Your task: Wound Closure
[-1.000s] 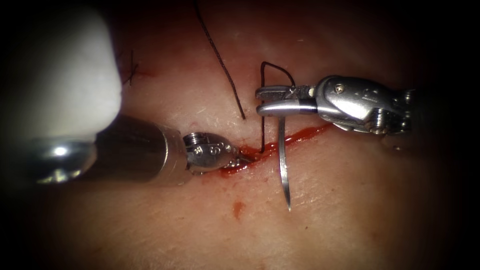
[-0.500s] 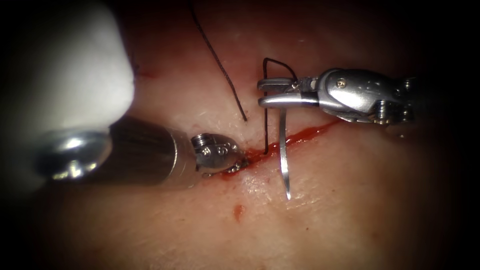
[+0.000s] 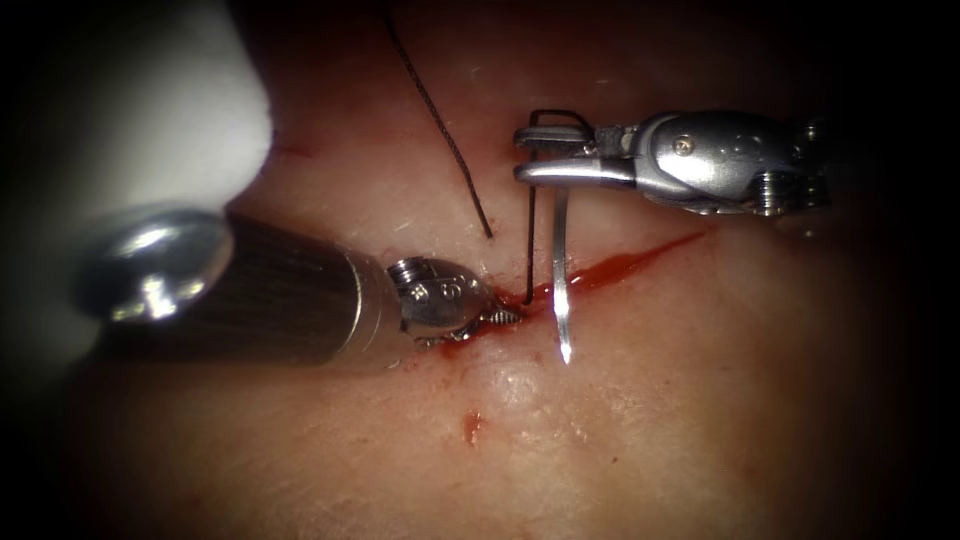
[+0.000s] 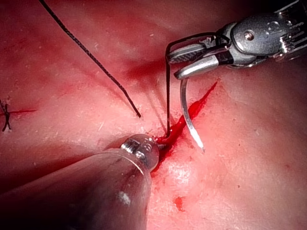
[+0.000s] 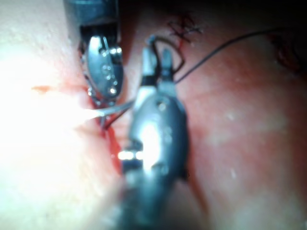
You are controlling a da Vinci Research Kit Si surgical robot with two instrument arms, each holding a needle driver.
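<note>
My right tool [image 3: 522, 158] reaches in from the right and is shut on the curved needle [image 3: 560, 270] near its tail end. The needle is out of the tissue [image 3: 650, 420]. It hangs down across the cut [image 3: 620, 265], with its tip just past the near edge. The dark thread [image 3: 530, 240] loops from the needle's tail over the jaws and runs straight down into the cut. My left tool [image 3: 500, 317] lies at the cut's left end, its jaws apart in the red fluid and holding nothing I can make out. The left wrist view has the needle [image 4: 184, 108] and thread [image 4: 168, 96] too.
A second strand of thread [image 3: 440, 110] comes from the far side and ends in the tissue left of the needle. An earlier knotted stitch [image 4: 5, 115] sits further left. A small red spot [image 3: 472, 425] marks the near tissue.
My right tool has lifted the needle up and away, so its tip sits nearer the cut and the thread is straighter. My left tool has slid right along the cut and its jaws have parted.
</note>
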